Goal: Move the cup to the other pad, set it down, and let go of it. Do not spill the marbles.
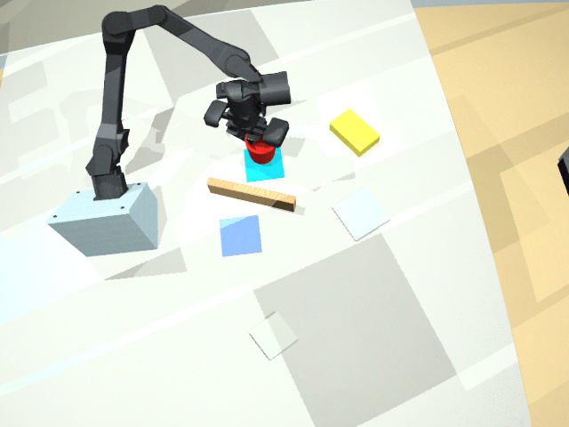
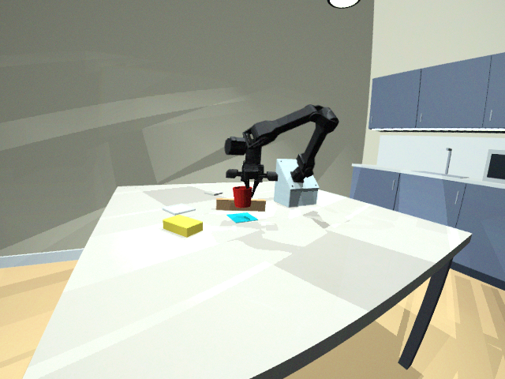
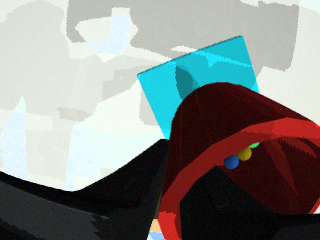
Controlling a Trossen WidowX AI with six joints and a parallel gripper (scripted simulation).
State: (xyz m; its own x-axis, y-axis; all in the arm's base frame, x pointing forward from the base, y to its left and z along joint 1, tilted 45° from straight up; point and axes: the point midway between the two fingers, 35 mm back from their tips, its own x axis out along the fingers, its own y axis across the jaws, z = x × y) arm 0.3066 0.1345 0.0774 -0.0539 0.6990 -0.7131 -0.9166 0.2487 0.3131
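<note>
We have the jaws of the gripper nearly closed, pinching the wall of the red cup, held above the cyan pad. Releasing high could tip it, spilling marbles. Around the pad: pale tabletop; beyond, blue cabinets.

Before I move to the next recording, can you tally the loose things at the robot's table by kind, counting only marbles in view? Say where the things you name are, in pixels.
Cup (image 1: pixel 262 156) (image 2: pixel 242 197) (image 3: pixel 210 117): 1
Marbles (image 3: pixel 244 153) in view: 3
Coloured pads (cyan pad (image 1: pixel 264 173) (image 2: pixel 242 217) (image 3: pixel 215 65), blue pad (image 1: pixel 240 237) (image 3: pixel 156 236)): 2
Pale tiles (image 1: pixel 361 214) (image 1: pixel 273 335) (image 2: pixel 178 210) (image 2: pixel 213 193): 2
Wooden bar (image 1: pixel 251 193) (image 2: pixel 224 204) (image 3: pixel 156 225): 1
Yellow block (image 1: pixel 354 131) (image 2: pixel 182 225): 1
Total: 10
</note>
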